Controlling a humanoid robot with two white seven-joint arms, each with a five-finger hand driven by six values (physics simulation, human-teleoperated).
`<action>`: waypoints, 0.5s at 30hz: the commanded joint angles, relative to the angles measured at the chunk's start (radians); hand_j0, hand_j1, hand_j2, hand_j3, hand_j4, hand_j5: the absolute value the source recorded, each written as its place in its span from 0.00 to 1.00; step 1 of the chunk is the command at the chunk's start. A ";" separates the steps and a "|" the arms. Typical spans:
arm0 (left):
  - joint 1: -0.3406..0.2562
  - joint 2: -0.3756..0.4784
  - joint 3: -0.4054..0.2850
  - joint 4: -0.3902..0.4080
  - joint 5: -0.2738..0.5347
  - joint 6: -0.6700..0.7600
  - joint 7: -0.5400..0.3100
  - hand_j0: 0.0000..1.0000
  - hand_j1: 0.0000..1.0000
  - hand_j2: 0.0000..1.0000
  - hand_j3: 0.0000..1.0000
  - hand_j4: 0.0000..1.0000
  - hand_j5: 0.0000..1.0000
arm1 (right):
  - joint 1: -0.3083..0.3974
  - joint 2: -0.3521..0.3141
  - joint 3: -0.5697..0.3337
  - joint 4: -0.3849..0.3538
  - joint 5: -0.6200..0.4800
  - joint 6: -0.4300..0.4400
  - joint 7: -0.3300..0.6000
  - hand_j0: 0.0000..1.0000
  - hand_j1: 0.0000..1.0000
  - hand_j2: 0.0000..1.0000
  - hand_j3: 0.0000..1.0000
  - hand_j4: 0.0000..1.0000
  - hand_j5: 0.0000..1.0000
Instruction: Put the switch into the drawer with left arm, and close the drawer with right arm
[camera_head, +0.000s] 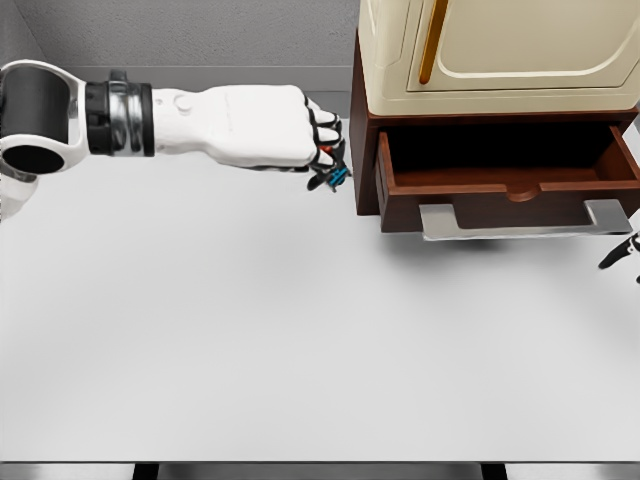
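My left hand (322, 150) reaches across the table from the left, its fingers curled shut on the switch (334, 176), a small dark console with red and blue ends that peeks out under the fingertips. It hangs just left of the brown drawer (510, 185), which stands pulled open with a grey handle (525, 222) at its front; the inside looks bare. Only some dark fingertips (622, 250) of my right hand show at the right edge, below the drawer's right corner.
The drawer belongs to a brown cabinet base (362, 130) topped by a cream unit with a gold handle (430, 45). The white table (300, 340) spreads out in front; a grey wall stands behind.
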 joint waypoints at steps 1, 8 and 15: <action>-0.002 -0.035 0.009 0.000 0.008 0.004 0.002 0.33 0.33 0.33 0.33 0.33 0.33 | 0.000 -0.004 0.000 0.000 -0.007 0.003 0.000 0.60 0.60 0.60 0.60 0.60 0.60; -0.054 -0.095 0.010 0.006 0.008 0.004 -0.002 0.33 0.33 0.33 0.33 0.33 0.33 | -0.003 -0.002 0.002 0.000 -0.007 0.003 0.000 0.61 0.61 0.61 0.61 0.61 0.61; -0.068 -0.248 0.010 0.059 0.003 0.004 -0.052 0.34 0.34 0.34 0.34 0.34 0.34 | -0.005 -0.002 0.000 0.000 -0.007 0.003 0.000 0.62 0.62 0.62 0.62 0.62 0.62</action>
